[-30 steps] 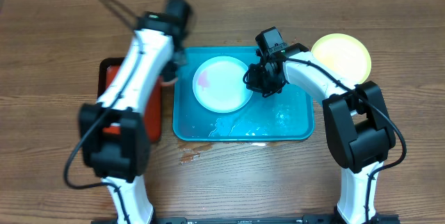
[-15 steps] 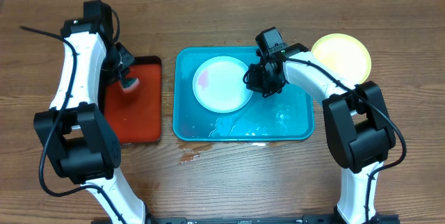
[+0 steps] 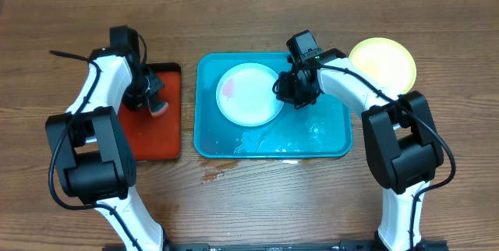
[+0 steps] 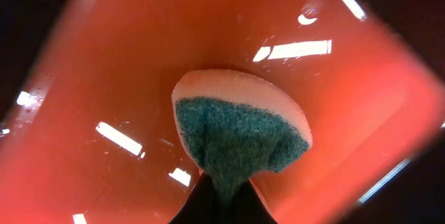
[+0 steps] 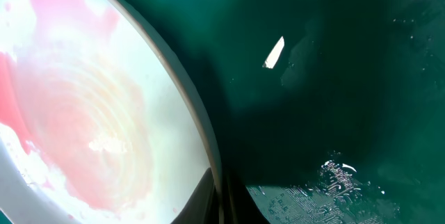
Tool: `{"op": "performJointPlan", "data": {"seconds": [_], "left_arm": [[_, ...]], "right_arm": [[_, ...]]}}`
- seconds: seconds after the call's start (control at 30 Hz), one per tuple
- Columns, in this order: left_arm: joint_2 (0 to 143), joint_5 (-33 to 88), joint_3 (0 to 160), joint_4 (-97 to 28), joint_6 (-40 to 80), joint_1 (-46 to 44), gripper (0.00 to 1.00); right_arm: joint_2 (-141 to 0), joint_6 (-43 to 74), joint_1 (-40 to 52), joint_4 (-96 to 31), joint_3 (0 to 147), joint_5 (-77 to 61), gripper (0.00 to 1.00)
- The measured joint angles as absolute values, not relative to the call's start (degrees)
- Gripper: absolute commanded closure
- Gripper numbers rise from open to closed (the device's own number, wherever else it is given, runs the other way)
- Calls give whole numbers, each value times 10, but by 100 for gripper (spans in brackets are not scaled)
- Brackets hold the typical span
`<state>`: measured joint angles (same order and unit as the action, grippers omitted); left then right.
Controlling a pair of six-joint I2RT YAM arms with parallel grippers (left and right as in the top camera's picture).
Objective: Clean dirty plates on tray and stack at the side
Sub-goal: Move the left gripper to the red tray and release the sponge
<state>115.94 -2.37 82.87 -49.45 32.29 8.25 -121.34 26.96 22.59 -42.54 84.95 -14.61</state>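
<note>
A light blue plate (image 3: pixel 249 95) with a pale centre and a pink smear lies in the turquoise tray (image 3: pixel 327 138). My right gripper (image 3: pixel 285 90) is shut on the plate's right rim. In the right wrist view the rim (image 5: pixel 182 92) runs down between the closed jaws of the right gripper (image 5: pixel 220 200), and the smear (image 5: pixel 76 106) spreads across the plate. A yellow-green plate (image 3: pixel 383 64) sits on the table to the right of the tray. My left gripper (image 3: pixel 150 101) is over the red tray (image 3: pixel 152 138), shut on a green-and-white sponge (image 4: pixel 240 126).
Water pools on the turquoise tray's floor (image 5: pixel 341 175) and has spilled onto the wooden table (image 3: pixel 218 174) at its front left corner. The red tray has a black rim and lies just left of the turquoise one.
My left arm swung from the turquoise tray's left edge to over the red tray, then came down with the sponge. The right arm and plate have not moved.
</note>
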Motion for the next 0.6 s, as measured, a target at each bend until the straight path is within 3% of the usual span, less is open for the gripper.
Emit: {"op": "performJointPlan", "data": {"seconds": [0.13, 0.33, 0.6], "left_arm": [[1160, -24, 818, -491, 318, 83, 73], [1160, -24, 820, -501, 317, 83, 72], [1162, -23, 921, -629, 317, 95, 73]], "right_arm": [[-1213, 270, 226, -426, 849, -146, 96], [-1213, 270, 226, -425, 849, -146, 96], [-1213, 270, 226, -426, 849, -146, 96]]}}
